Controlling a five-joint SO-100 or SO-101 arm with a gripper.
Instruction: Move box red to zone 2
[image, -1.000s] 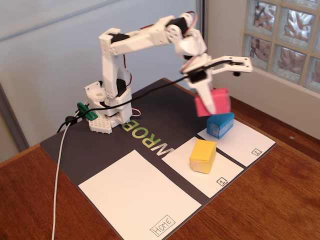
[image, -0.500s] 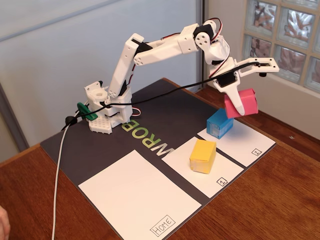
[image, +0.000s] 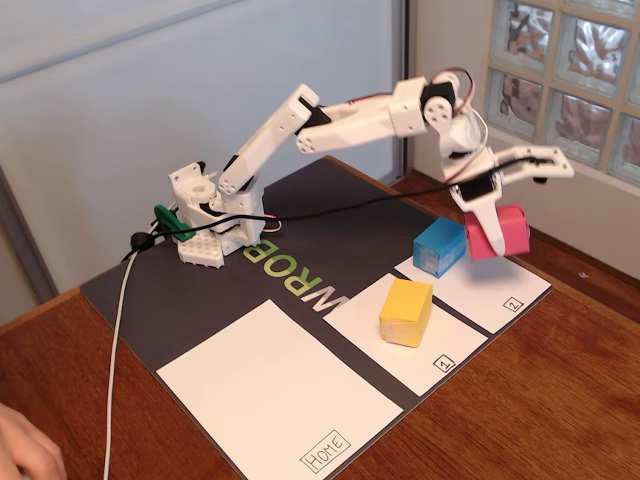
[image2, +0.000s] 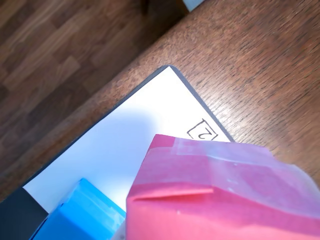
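On the wooden table (image: 560, 400) a dark mat (image: 330, 225) is lying, showing the upside-down letters "ROB" in green and a grey "W" beside the arm's base. Three white panels are sitting on it: the largest (image: 275, 390) is hand-labelled "HOME", a smaller one (image: 405, 345) is marked "1", and zone 2 (image: 495, 285) is carrying a boxed "2" at its corner, also readable in the wrist view. The white arm (image: 330, 120) is reaching out over zone 2. Three boxes are showing. The gripper (image: 480, 222) is clamping the box red (image: 498, 231) in the air above zone 2, just beside the blue box (image: 440, 246) resting on that panel. The yellow box (image: 406, 311) is sitting on panel 1.
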